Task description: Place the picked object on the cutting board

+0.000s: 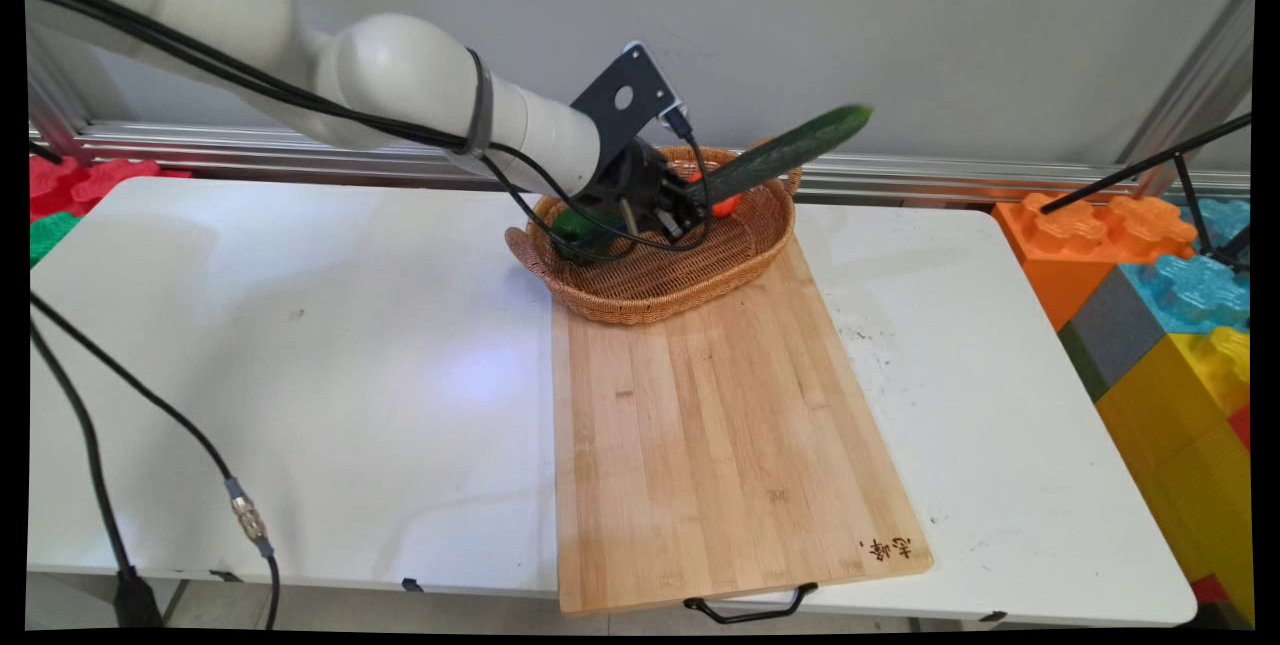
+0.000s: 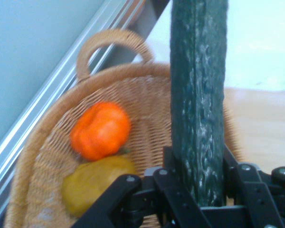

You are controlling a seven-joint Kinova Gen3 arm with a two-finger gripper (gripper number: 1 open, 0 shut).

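My gripper (image 1: 682, 207) is over the wicker basket (image 1: 640, 295) and shut on a long dark green cucumber (image 1: 790, 150). The cucumber slants up and to the right, its tip sticking out past the basket's far rim. In the hand view the cucumber (image 2: 198, 95) rises straight up between the black linkage. Beside it in the basket (image 2: 47, 156) lie an orange pumpkin-like piece (image 2: 99, 129) and a yellowish-brown fruit (image 2: 92, 183). In the main view an orange piece (image 1: 724, 203) shows behind the gripper and a green item (image 1: 574, 225) sits at the basket's left.
The basket rests on the far end of a wooden cutting board (image 1: 720, 445) with a black handle (image 1: 750, 607) at the near edge. Big coloured foam blocks (image 1: 1160, 315) stand at the right. Black cables (image 1: 90, 425) hang at the left over the white table (image 1: 300, 375).
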